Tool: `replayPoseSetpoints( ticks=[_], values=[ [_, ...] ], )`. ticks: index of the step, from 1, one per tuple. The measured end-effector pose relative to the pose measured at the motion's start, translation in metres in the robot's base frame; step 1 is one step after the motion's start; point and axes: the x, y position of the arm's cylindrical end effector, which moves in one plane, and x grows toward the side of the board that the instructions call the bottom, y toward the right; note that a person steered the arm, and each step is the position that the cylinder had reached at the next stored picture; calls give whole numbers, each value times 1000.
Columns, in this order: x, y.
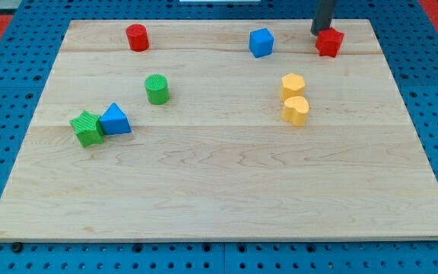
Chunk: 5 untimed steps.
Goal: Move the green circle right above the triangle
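The dark rod's tip (319,33) rests bare, holding nothing, against the red star-like block (329,42) at the top right of the pale wooden board (219,183), well apart from the ribbed green circle (157,89) standing up and right of the blue triangle (115,119).

I've got one camera, looking down at an angle from the desk's (219,190) near edge, whole board in frame.
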Motion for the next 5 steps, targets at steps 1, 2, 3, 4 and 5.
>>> replayPoseSetpoints(
  ticks=[1,2,3,4,5],
  values=[
    [17,-15],
    [28,-39],
    [28,-72],
    [28,-106],
    [28,-131]
  ],
)
